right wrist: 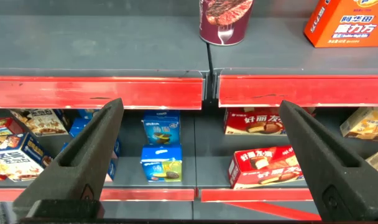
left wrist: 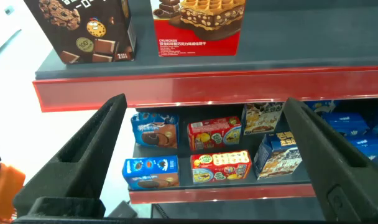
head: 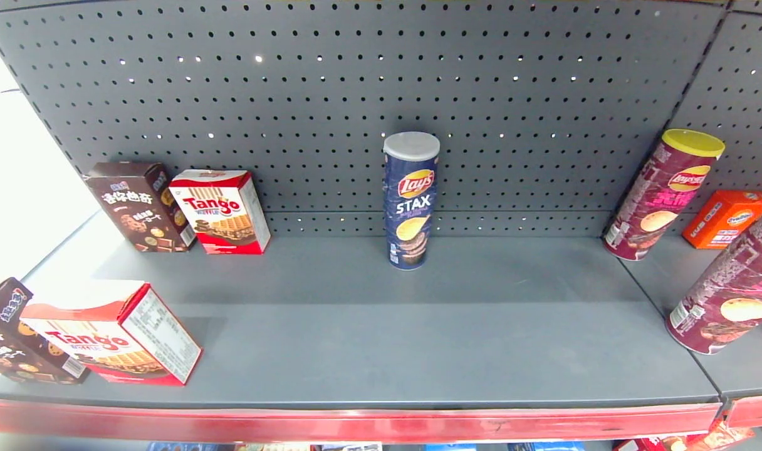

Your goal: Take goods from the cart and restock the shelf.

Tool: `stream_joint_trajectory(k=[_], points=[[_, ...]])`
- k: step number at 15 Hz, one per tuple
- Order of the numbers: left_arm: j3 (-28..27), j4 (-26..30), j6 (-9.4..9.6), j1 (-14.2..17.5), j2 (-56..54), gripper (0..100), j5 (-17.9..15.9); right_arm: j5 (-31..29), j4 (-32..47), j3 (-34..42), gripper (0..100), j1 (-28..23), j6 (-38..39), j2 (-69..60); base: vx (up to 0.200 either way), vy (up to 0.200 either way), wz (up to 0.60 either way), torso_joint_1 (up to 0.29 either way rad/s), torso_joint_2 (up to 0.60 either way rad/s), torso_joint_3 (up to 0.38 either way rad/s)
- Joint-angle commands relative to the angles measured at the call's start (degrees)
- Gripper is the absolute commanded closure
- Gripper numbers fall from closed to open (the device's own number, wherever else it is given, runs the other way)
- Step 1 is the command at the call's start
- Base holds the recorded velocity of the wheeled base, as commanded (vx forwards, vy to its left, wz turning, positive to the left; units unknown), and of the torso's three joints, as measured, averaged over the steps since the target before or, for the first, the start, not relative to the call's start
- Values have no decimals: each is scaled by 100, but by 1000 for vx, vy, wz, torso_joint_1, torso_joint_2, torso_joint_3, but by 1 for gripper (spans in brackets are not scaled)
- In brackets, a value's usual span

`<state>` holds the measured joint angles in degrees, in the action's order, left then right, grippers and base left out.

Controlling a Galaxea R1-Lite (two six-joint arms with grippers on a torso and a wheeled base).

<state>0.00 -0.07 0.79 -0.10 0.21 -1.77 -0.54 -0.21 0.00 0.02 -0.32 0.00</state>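
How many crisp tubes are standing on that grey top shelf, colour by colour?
Blue tubes: 1
Purple tubes: 2
Total: 3

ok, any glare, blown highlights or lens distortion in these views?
Head view: left edge blown out white beside the rear brown cookie box; wide-angle warp leans the rear purple chip can outward; backlight pinpricks through the pegboard. Left wrist view: mild sheen on the red shelf lip.
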Motion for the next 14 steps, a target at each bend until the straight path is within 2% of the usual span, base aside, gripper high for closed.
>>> stream_joint_trajectory(k=[1, 12, 14], points=[[0, -1, 0, 1, -3, 0, 1, 1, 3, 0, 0, -2, -3, 0, 0, 0, 0, 0, 0, 0], [0, -1, 0, 1, -3, 0, 1, 1, 3, 0, 0, -2, -3, 0, 0, 0, 600, 3, 5, 3], [0, 7, 0, 1, 6, 0, -8, 1, -6, 0, 0, -2, -3, 0, 0, 0, 0, 0, 0, 0]])
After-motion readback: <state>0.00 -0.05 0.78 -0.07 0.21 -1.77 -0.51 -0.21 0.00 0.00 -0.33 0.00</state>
